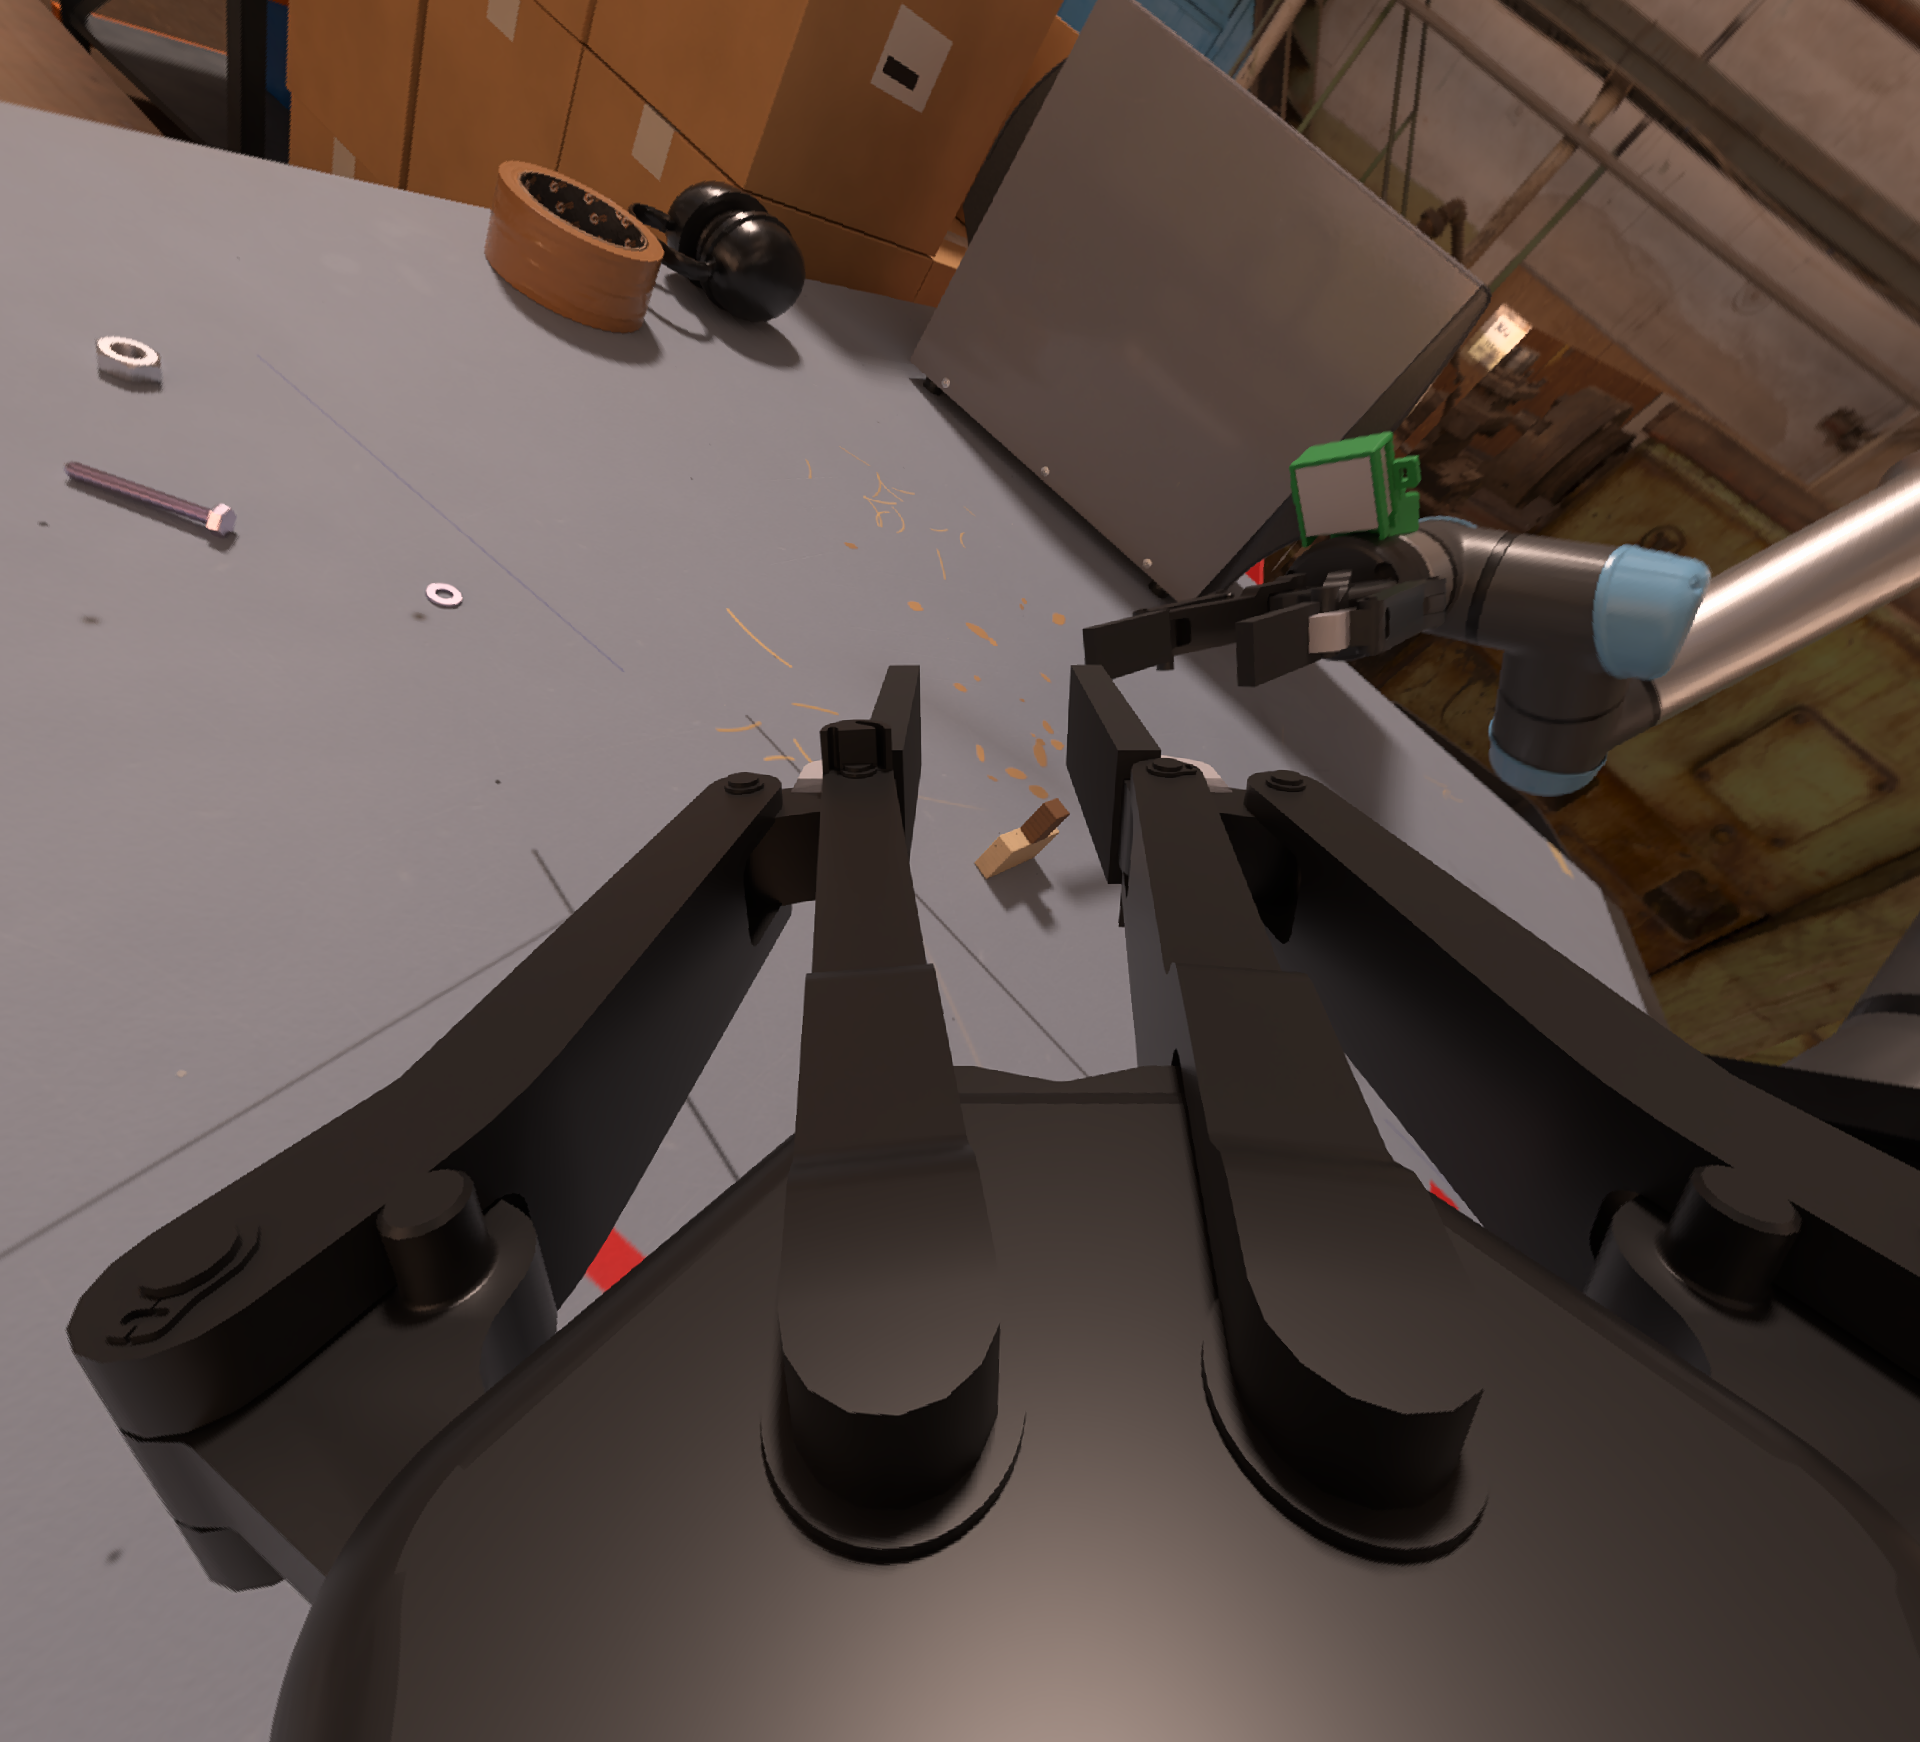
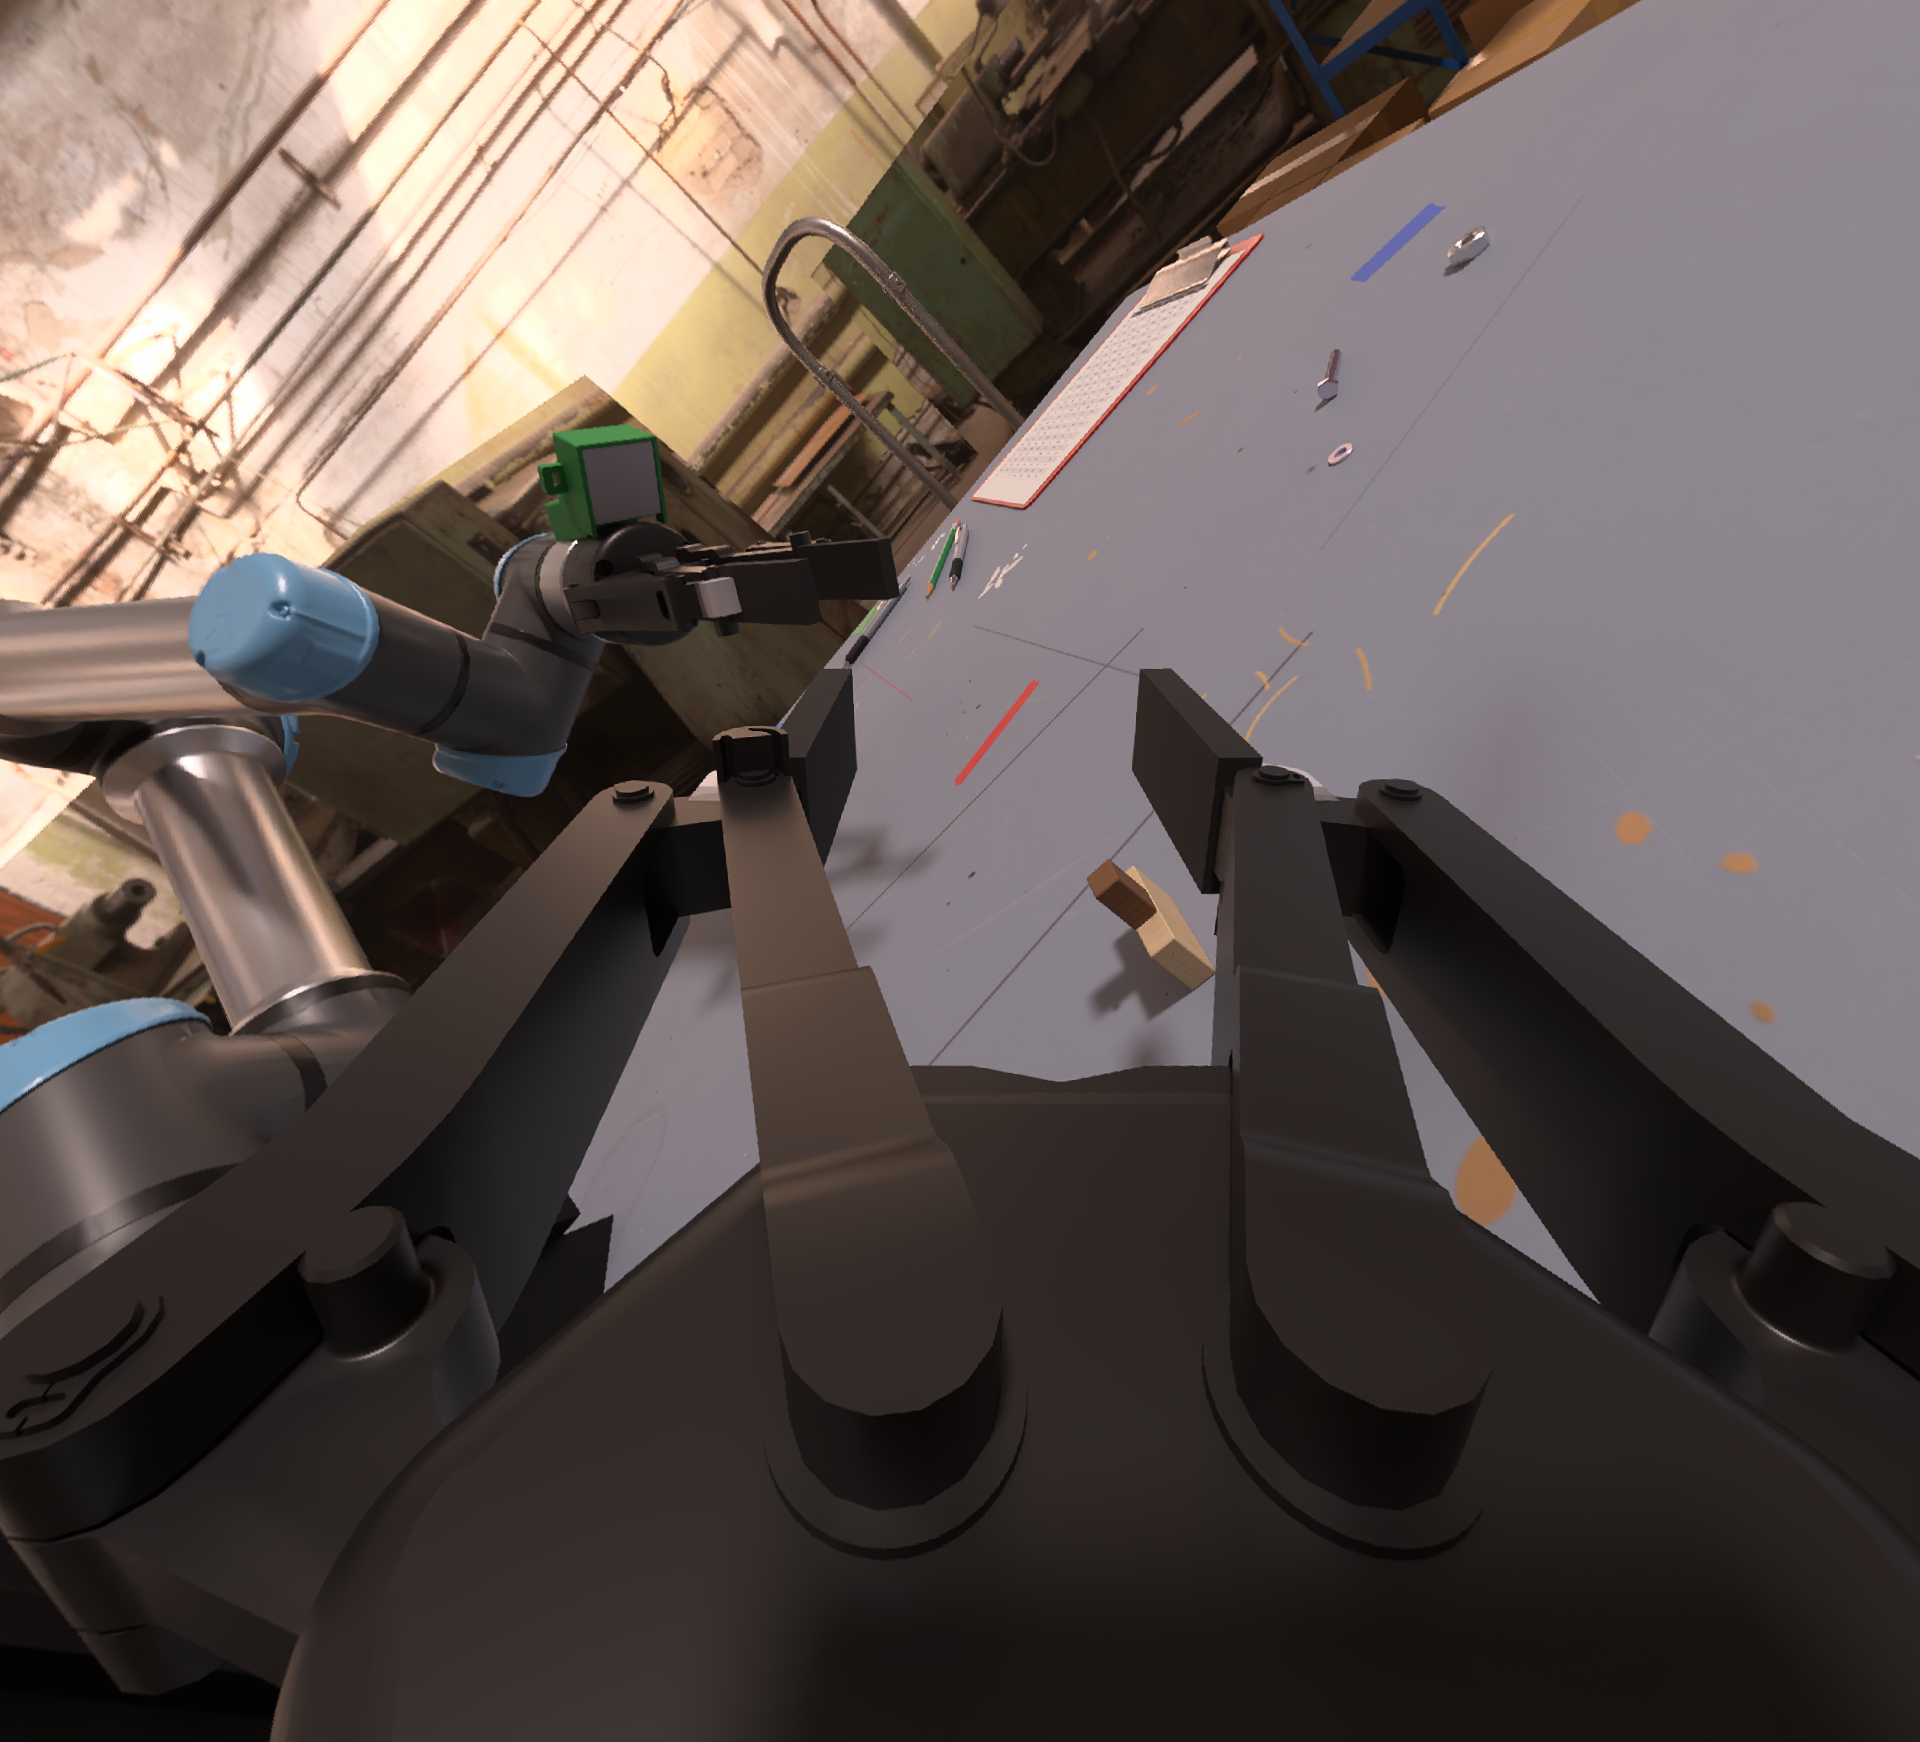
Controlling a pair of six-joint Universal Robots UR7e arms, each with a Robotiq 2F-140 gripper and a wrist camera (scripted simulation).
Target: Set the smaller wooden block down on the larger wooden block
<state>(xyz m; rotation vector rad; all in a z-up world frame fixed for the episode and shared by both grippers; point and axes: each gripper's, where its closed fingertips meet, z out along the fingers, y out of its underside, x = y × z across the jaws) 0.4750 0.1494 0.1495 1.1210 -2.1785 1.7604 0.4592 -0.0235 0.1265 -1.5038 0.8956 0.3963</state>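
In the left wrist view, the left gripper (image 1: 992,705) is seen with fingers apart and nothing held; the small block (image 1: 1045,820) is resting on the large block (image 1: 1004,854), on the table (image 1: 416,757) just beyond and between the fingertips. In the right wrist view, the right gripper (image 2: 992,736) is likewise spread and empty, with the small block (image 2: 1118,889) and large block (image 2: 1169,936) seen just inside its right finger (image 2: 1184,757).

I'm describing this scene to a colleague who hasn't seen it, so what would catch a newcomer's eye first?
Probably the two small wooden blocks, a darker brown one touching a paler one, alone mid-table between the open black left gripper and open right gripper. Next, the brown roll of tape beside black ear defenders at the grey table's far edge.
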